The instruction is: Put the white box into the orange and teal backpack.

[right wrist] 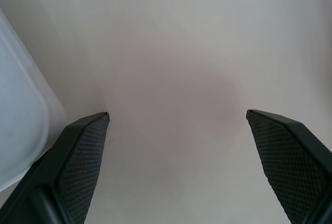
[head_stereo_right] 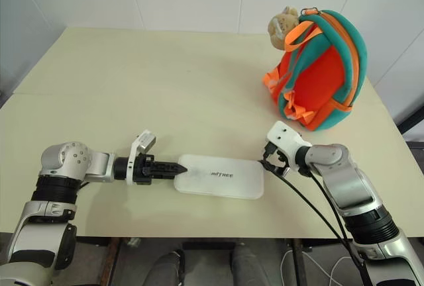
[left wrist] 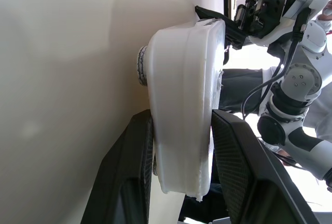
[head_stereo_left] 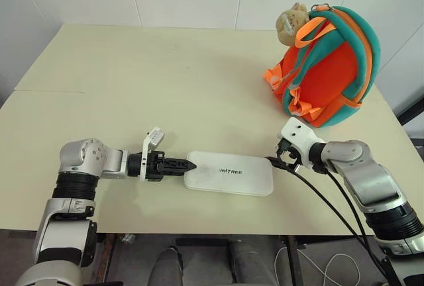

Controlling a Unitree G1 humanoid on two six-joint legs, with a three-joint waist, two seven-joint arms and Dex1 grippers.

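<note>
- The box (head_stereo_left: 229, 173) lies flat on the table (head_stereo_left: 132, 94), near the front edge, lettering up, long side running between the two arms.
- The left gripper (head_stereo_left: 187, 165) is at the box's left end; in the left wrist view its fingers (left wrist: 236, 156) sit on either side of that end, touching or nearly so. It pinches the box, though how firmly I cannot tell.
- The right gripper (head_stereo_left: 283, 160) sits just beside the box's right end, fingers (right wrist: 83, 151) spread wide and holding nothing; the box edge shows beside one of them.
- The backpack (head_stereo_left: 330, 67) stands upright at the far right of the table, well apart from the box, a plush toy (head_stereo_left: 291, 21) at its top. Whether its opening is unzipped cannot be seen.
- Risks, as I judge them:
  - A one-end grip on a long case could let it droop or twist out once lifted.
  - If the right gripper closes off-line, it may shove the box instead of catching it.
  - A closed or slack opening would block the box, and pushing could tip the backpack.
</note>
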